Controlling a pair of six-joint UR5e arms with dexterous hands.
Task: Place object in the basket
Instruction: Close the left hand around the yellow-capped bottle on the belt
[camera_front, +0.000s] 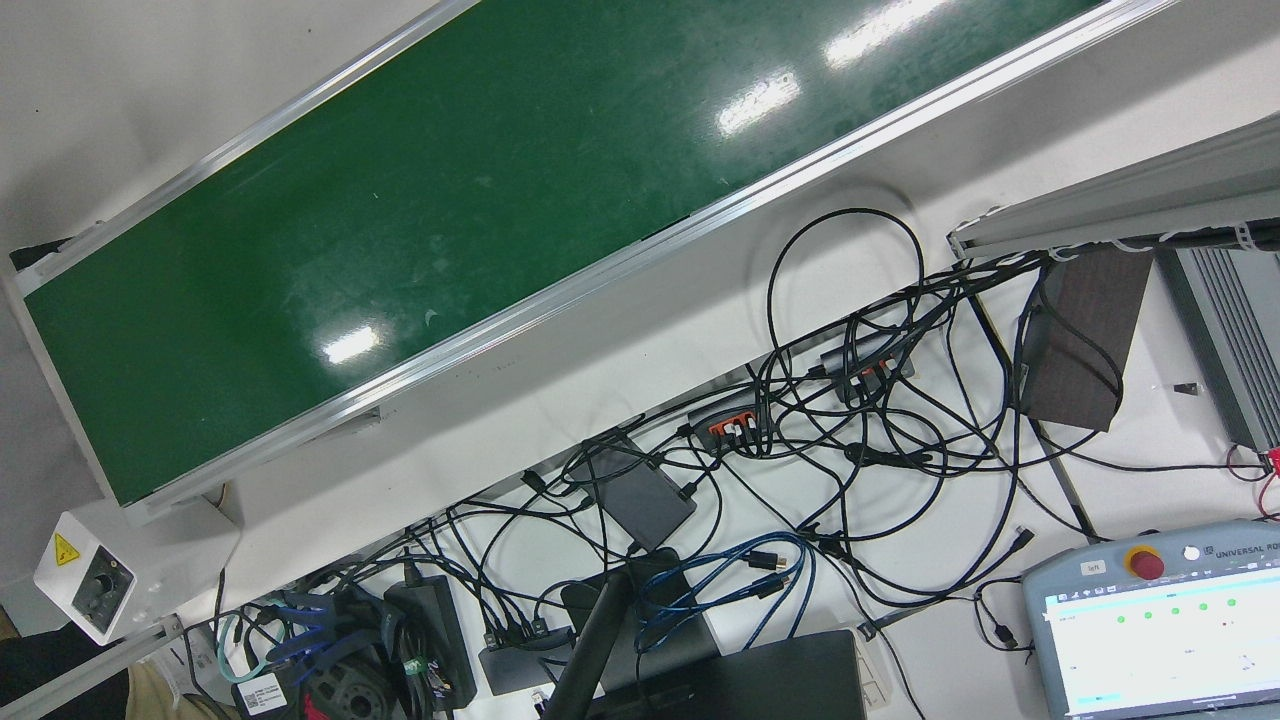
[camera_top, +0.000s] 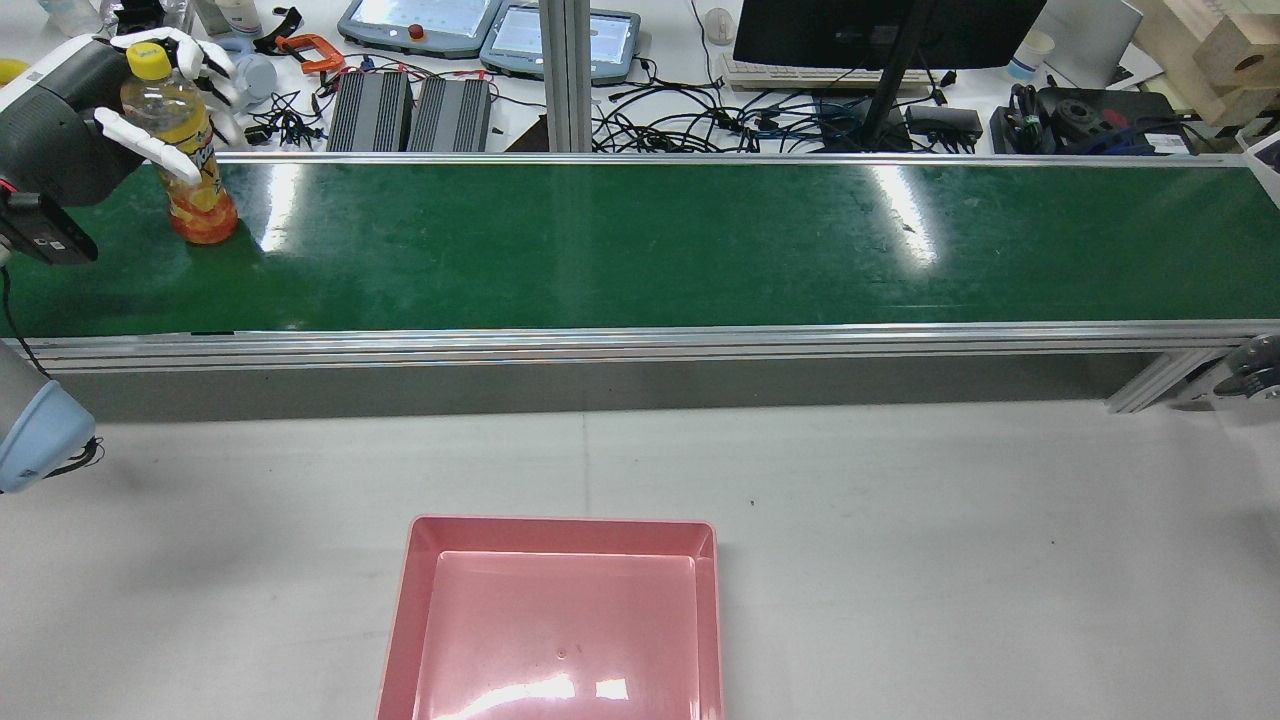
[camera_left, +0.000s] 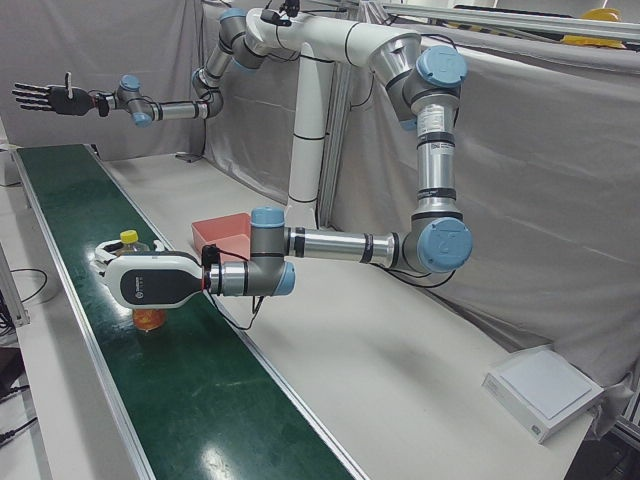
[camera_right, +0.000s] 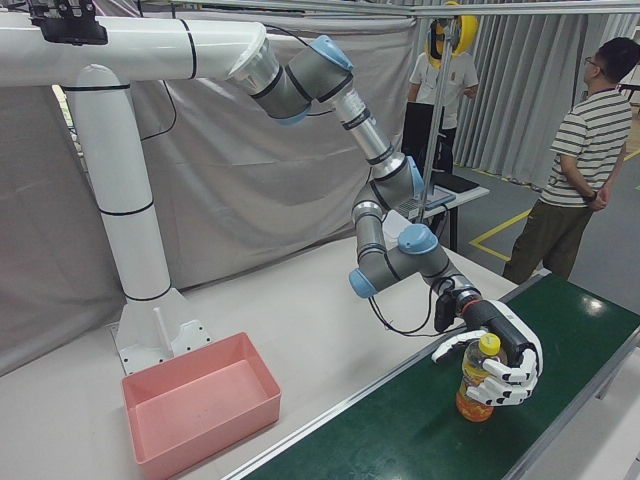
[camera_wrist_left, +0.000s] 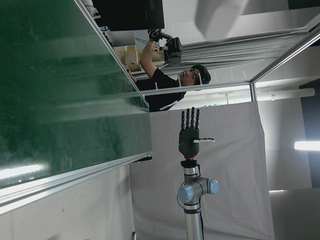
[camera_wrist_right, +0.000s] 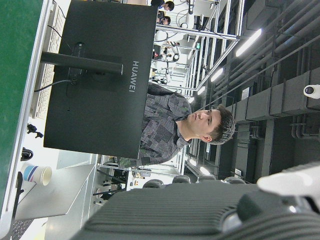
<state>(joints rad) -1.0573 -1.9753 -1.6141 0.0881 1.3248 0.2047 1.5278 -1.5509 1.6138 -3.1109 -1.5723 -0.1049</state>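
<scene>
Green conveyor belt (camera_top: 640, 245) runs across the grey worktop (camera_top: 900, 560). Bottle (camera_top: 185, 150) upright on belt's far left end, left hand (camera_top: 95, 120) fingers wrapped round it. Pink basket (camera_top: 555, 620) near belt, on worktop. Right hand (camera_left: 45, 97) up past belt's other end, fingers spread, holding nothing.

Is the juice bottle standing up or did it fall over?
Standing up. The bottle sits on the green belt with its yellow cap on top, and the left hand is wrapped around it.

The pink basket (camera_top: 556, 620) is cut off by the rear view's bottom edge.
</scene>
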